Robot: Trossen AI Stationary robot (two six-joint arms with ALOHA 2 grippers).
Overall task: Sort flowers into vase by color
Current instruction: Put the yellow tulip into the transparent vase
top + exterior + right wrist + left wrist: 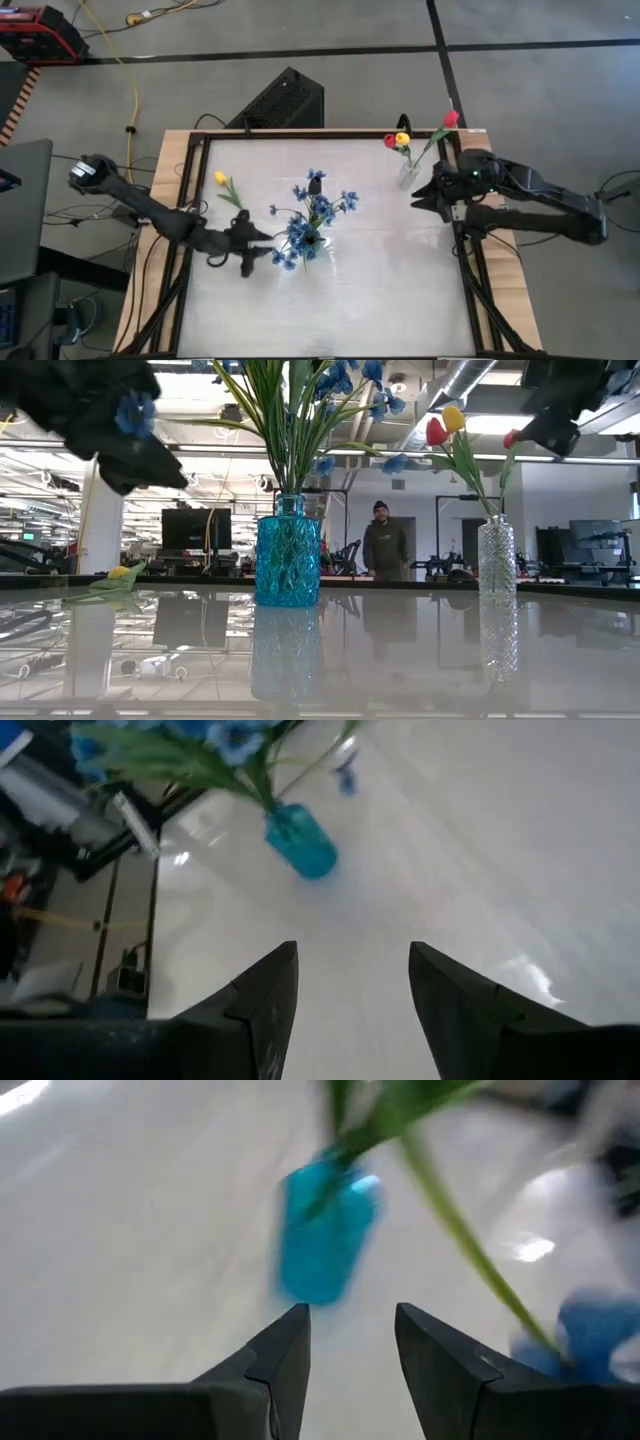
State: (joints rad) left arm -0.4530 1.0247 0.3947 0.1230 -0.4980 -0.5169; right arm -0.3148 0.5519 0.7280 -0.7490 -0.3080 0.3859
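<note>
Both my hands are empty and parted: left gripper (268,238) just beside the blue vase (288,560), right gripper (418,194) beside the clear vase (496,556). I judge I'm between placements. One yellow tulip (222,180) lies on the table (390,290); next I need the left to reach it and pinch its thin stem.

Left arm — reaches in from the table's left edge toward the middle; left gripper (262,247) raised above the surface, fingers (280,1370) parted with nothing between them.

Right arm — stretches in from the right edge along the far right side; right gripper (422,195) also raised, fingers (265,995) parted, nothing held.
</note>
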